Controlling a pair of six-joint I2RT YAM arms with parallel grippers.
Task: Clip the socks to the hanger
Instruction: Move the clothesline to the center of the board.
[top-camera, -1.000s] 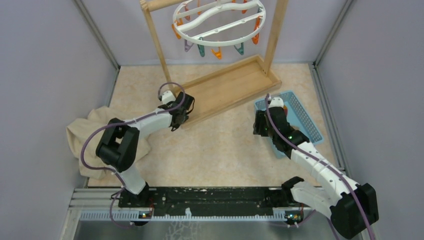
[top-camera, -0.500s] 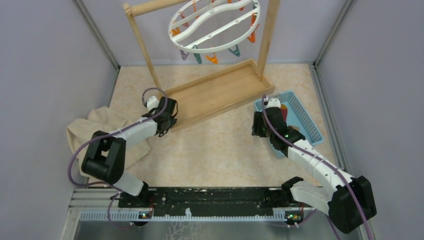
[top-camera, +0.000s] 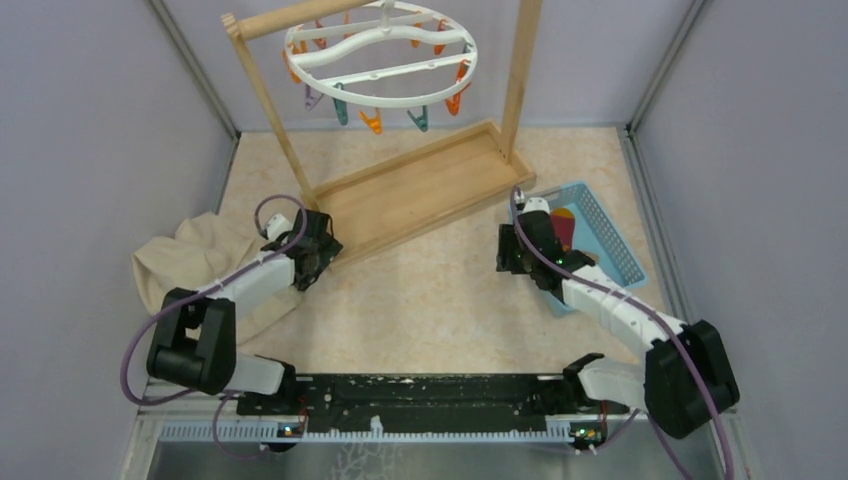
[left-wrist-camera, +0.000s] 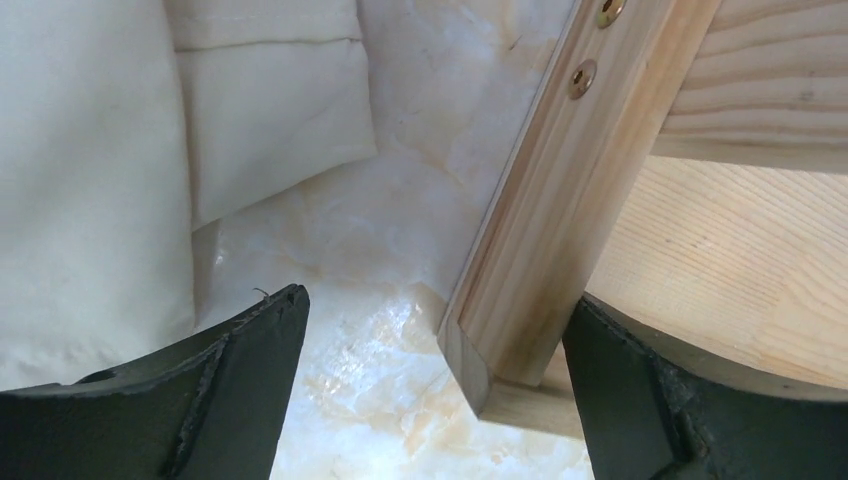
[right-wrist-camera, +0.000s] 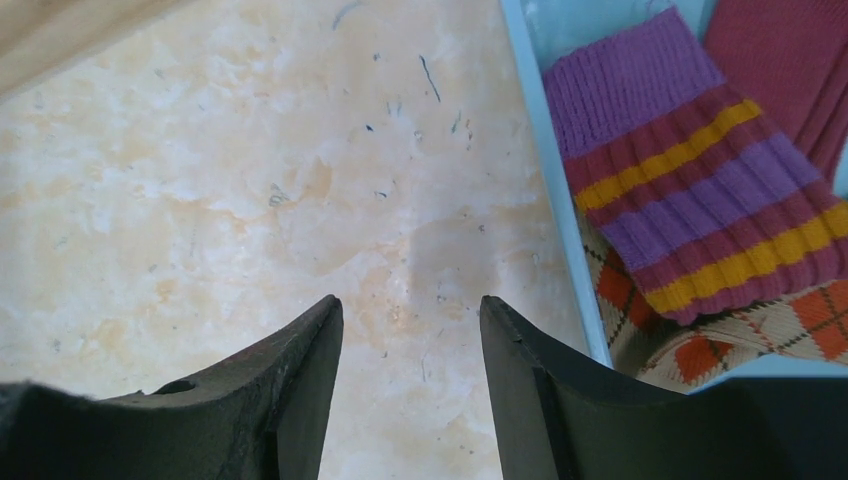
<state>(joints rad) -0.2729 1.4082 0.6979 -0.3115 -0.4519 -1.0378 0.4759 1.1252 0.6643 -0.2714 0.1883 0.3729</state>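
Note:
The socks lie in a blue basket at the right. In the right wrist view one is maroon-purple with orange stripes and lies over a tan one with a diamond pattern. My right gripper stands open over bare table, just left of the basket rim, holding nothing. The white ring hanger with coloured clips hangs from the wooden stand. My left gripper is wide open around the near left corner of the stand's base; in the top view the left gripper sits at that corner.
A large beige cloth is bunched at the left by the wall, close to my left gripper, and shows as the beige cloth in the left wrist view. Grey walls close in both sides and the back.
The stand with the hanger has slid to the left, drawn by my left gripper. That gripper then opened and let go of the base corner. My right gripper edged slightly left.

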